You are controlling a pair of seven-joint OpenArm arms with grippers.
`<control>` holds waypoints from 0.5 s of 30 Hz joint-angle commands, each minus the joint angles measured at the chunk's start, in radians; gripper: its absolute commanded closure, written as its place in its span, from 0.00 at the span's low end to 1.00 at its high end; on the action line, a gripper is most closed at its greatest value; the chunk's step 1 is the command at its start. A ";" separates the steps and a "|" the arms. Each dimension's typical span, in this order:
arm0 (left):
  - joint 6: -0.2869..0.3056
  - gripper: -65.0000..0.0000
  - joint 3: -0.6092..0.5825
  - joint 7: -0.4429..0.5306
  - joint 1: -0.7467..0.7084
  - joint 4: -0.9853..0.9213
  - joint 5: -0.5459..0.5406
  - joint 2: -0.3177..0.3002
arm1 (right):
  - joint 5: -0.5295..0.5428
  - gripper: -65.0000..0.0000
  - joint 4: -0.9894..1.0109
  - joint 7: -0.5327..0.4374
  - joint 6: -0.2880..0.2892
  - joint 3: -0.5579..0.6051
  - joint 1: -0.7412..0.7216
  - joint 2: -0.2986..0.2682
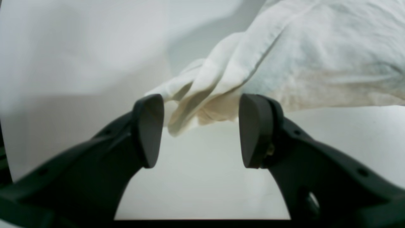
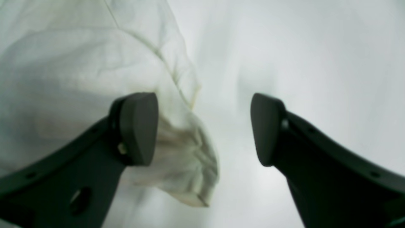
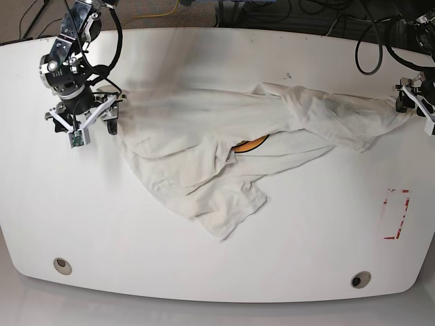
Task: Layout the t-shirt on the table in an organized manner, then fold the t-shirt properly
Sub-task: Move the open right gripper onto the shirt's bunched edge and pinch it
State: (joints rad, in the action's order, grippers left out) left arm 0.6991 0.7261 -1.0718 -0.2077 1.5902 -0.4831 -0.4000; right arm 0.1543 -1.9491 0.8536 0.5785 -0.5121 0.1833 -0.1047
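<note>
The white t-shirt (image 3: pixel 204 156) lies crumpled and stretched sideways across the table (image 3: pixel 204 272), with a sliver of orange print (image 3: pixel 251 144) showing under a fold. My left gripper (image 1: pixel 201 126) is open at the shirt's right end, and a bunched tip of cloth (image 1: pixel 202 95) hangs loose just beyond its fingers. At the shirt's left end my right gripper (image 2: pixel 204 126) is open too, with a fold of the t-shirt (image 2: pixel 186 164) resting by one finger (image 2: pixel 139 126). In the base view the left gripper (image 3: pixel 408 102) and right gripper (image 3: pixel 112 115) sit at opposite table edges.
A red tape rectangle (image 3: pixel 396 214) marks the table's right side. Two grey grommet holes (image 3: pixel 62 265) (image 3: pixel 361 279) sit near the front edge. Cables run along the back edge behind the arms.
</note>
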 commanded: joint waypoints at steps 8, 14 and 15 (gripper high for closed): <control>-0.001 0.47 0.010 0.015 0.011 0.039 -0.012 -0.021 | 0.008 0.32 0.172 -0.026 -0.002 0.059 -0.219 -0.017; -0.001 0.47 0.011 0.015 0.021 0.097 -0.013 -0.024 | 0.008 0.32 0.259 -0.026 -0.002 0.152 -0.287 -0.017; -0.001 0.47 0.013 0.015 0.030 0.109 -0.013 -0.024 | 0.008 0.32 0.274 -0.026 -0.002 0.169 -0.295 -0.017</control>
State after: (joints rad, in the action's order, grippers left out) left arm 0.6975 0.7269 -1.0740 -0.1986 1.6585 -0.4850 -0.4000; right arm 0.1543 -1.6848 0.8455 0.5762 -0.3614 -0.0807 -0.1127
